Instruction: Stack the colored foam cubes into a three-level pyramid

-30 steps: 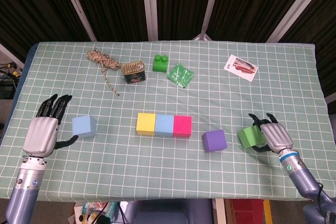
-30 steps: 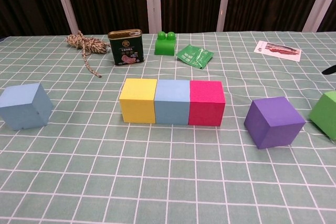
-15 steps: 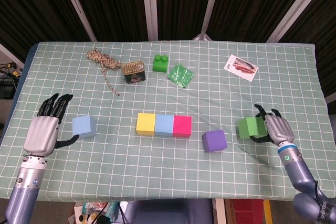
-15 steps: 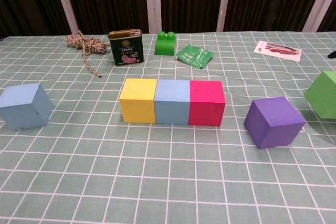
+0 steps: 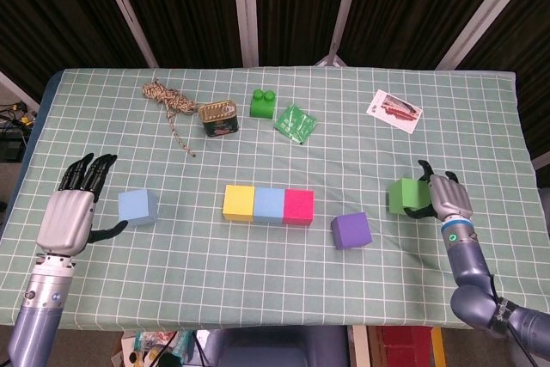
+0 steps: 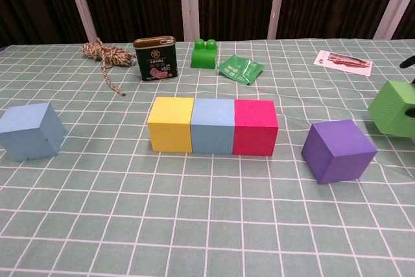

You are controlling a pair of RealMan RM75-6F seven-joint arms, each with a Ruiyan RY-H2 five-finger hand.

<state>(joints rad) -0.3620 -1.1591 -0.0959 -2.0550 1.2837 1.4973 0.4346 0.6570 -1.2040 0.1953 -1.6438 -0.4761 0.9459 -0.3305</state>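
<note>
yellow cube (image 5: pixel 238 202), blue cube (image 5: pixel 269 204), pink cube (image 5: pixel 299 207): touching in a row mid-counter | purple cube (image 5: pixel 351 229): right of row, apart, turned askew | light-blue cube (image 5: pixel 137 206): far left, alone | green cube (image 5: pixel 403 196): gripped in my right robot hand (image 5: pixel 446 198), tilted, above counter

The worktop (image 5: pixel 361 139) wears a pale green cloth crossed by a white grid; on it a yellow cube (image 5: pixel 238 203), a light blue cube (image 5: pixel 269 204) and a pink cube (image 5: pixel 298 207) make one row; a purple cube (image 5: pixel 351 230) and a second light blue cube (image 5: pixel 137 207) differ in hue; the green cube (image 5: pixel 402 196) is bright green; each robot hand, left (image 5: pixel 70 217) and right (image 5: pixel 447 198), is silver-grey with black fingers; the tin (image 5: pixel 218 118) is dark green with a gold top; the rope (image 5: pixel 168 102) is speckled tan and white; the toy brick (image 5: pixel 263 104) and packet (image 5: pixel 296 122) are green; the card (image 5: pixel 394 110) is white with red.
</note>
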